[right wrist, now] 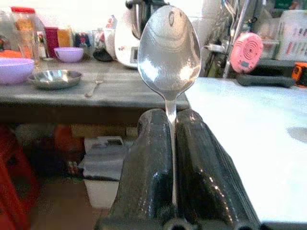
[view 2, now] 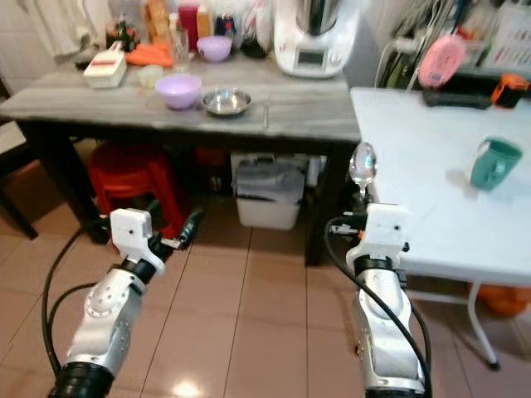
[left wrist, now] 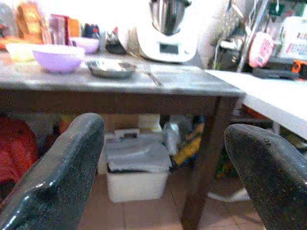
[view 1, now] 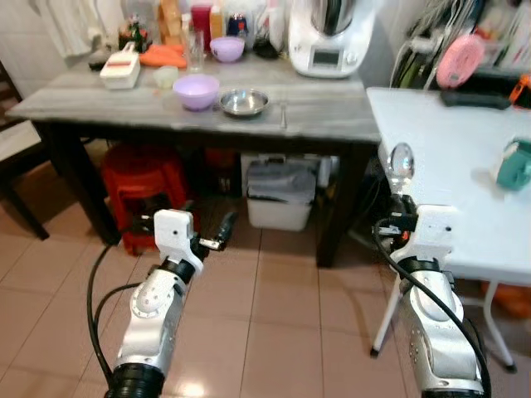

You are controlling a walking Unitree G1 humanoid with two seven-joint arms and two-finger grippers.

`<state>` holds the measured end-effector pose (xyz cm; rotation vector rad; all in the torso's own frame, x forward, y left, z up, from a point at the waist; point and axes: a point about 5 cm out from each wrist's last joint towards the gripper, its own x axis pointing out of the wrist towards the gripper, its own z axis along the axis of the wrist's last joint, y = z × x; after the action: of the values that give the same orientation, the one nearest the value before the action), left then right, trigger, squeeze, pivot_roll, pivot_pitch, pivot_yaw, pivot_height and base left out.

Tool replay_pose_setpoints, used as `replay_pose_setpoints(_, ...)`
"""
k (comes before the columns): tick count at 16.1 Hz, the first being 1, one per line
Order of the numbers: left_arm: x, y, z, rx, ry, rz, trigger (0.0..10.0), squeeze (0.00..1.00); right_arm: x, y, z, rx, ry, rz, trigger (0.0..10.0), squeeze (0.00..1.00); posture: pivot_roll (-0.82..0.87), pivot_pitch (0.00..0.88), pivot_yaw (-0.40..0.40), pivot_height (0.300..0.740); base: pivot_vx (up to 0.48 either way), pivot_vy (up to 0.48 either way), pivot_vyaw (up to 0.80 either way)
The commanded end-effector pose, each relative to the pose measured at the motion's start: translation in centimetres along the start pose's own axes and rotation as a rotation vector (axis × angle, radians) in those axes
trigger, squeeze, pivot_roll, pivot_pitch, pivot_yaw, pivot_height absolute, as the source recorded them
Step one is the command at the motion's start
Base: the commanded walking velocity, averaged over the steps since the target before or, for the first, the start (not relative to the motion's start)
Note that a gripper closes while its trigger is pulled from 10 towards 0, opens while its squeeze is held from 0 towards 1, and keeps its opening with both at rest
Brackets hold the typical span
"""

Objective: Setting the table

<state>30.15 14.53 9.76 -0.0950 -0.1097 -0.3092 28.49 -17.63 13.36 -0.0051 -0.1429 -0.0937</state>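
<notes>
My right gripper [view 1: 404,204] is shut on the handle of a steel spoon [view 1: 401,160], which stands upright with its bowl [right wrist: 169,48] above the fingertips, just off the near left edge of the white table [view 1: 448,157]. A teal mug [view 1: 516,164] sits on that table to the right. My left gripper [view 1: 217,234] is open and holds nothing, low in front of the grey wooden table [view 1: 332,116]. On that table stand a purple bowl [view 1: 197,89], a steel dish [view 1: 244,102] and a fork [view 1: 283,114].
A white kitchen machine [view 1: 330,37], a small purple bowl [view 1: 227,48], bottles and a glass crowd the grey table's back. Under it are a red stool [view 1: 141,186] and a white lidded bin [view 1: 280,199]. A dark chair [view 1: 12,166] stands at far left.
</notes>
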Motion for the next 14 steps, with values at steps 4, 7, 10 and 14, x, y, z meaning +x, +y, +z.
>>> replay_pose_setpoints(4,-0.1,0.8,0.3,0.019,-0.004,0.013,10.0,0.0,0.2,0.9,0.4,0.022,-0.015,0.019,10.0,0.0,0.0,0.0,-0.02,0.74,0.343,0.0,0.0)
replay_pose_setpoints(7,-0.1,0.8,0.4,0.022,-0.011,0.014,10.0,0.0,0.1,1.3,0.5,0.005,-0.035,0.052,10.0,0.0,0.0,0.0,-0.02,0.74,0.344,0.0,0.0)
replay_pose_setpoints(10,0.0,0.8,0.9,0.052,-0.036,0.01,10.0,0.0,0.0,1.8,2.0,-0.048,-0.126,0.075,10.0,0.0,0.0,0.0,-0.016,0.74,0.345,0.0,0.0)
replay_pose_setpoints(14,0.4,1.3,1.9,0.082,-0.056,0.005,10.0,0.0,-0.2,2.2,1.8,-0.048,-0.133,0.062,10.0,0.0,0.01,0.0,0.016,0.74,0.344,0.0,0.0)
